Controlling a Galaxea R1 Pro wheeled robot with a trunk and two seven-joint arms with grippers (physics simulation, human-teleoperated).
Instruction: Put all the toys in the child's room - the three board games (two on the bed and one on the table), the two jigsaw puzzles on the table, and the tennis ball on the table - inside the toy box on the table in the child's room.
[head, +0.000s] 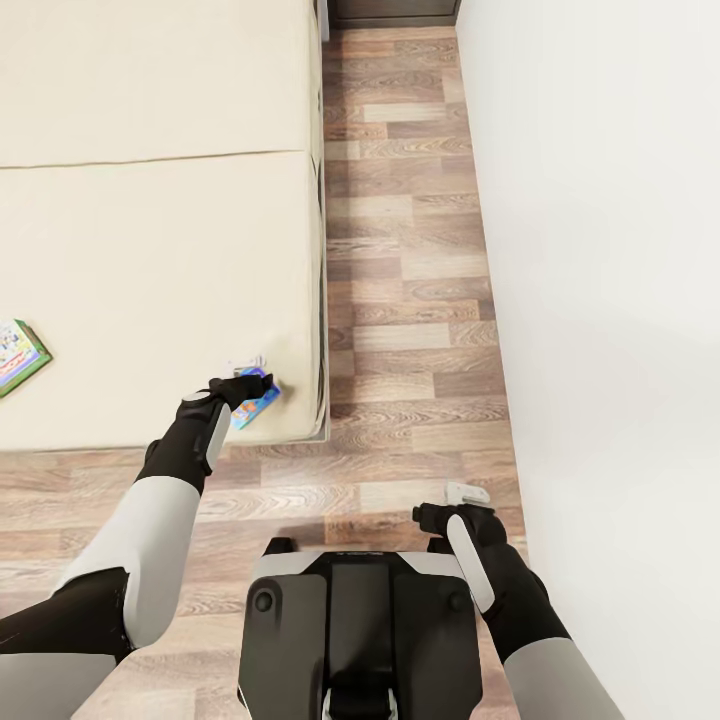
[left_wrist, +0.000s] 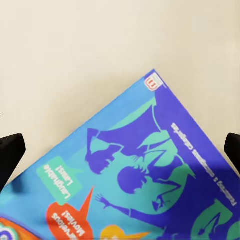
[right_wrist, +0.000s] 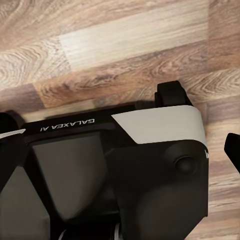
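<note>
Head view, left to right. Green-edged board game (head: 18, 356) lies flat on the bed (head: 150, 250), at the frame's 9 o'clock edge, partly cut off (lettering not readable). The beige mattress fills the upper left; wood-plank floor (head: 410, 300) runs alongside it, with a white wall (head: 600, 250) at 3 o'clock.

Left tool (head: 250, 385) is over the blue board game (head: 256, 398), which lies near the bed's corner, at roughly 8 o'clock from centre. In the left wrist view the blue board game (left_wrist: 145, 175) lies flat on the mattress, tilted; the two dark fingertips (left_wrist: 10, 155) stand wide apart at the frame edges, either side of the box, with no visible contact, so nothing is gripped.

Right tool (head: 455, 505) hangs over the floor beside the robot base (head: 355, 620), at 5 o'clock. In the right wrist view its fingers (right_wrist: 10, 127) are spread, holding nothing, with the base (right_wrist: 115, 170) (marked GALAXEA AI) beneath.
</note>
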